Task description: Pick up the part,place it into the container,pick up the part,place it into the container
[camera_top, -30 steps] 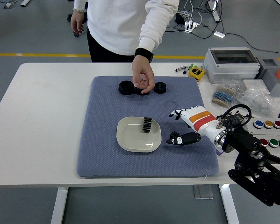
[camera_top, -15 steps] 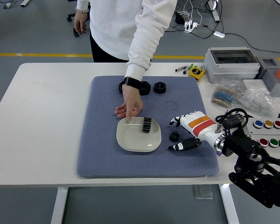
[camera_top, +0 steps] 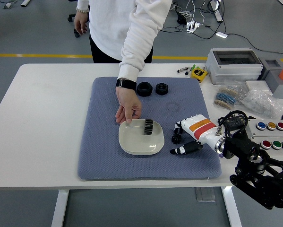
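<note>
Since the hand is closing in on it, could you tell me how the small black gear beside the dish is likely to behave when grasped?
The small black gear looks rigid, so it should not deform. Its toothed rim probably gives the right hand some grip. It is tiny beside the white dish and likely light, so a nudge could slide it on the blue mat, or roll it if tipped on edge.

A yellow tape measure (camera_top: 198, 73) lies beside a grey box (camera_top: 234, 65).

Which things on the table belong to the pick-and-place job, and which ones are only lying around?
For the job: small black gear beside the right hand; gear in the white dish; two black parts at the mat's far edge.

Lying about: grey box, tape measure, coloured buttons, plastic bags.
</note>
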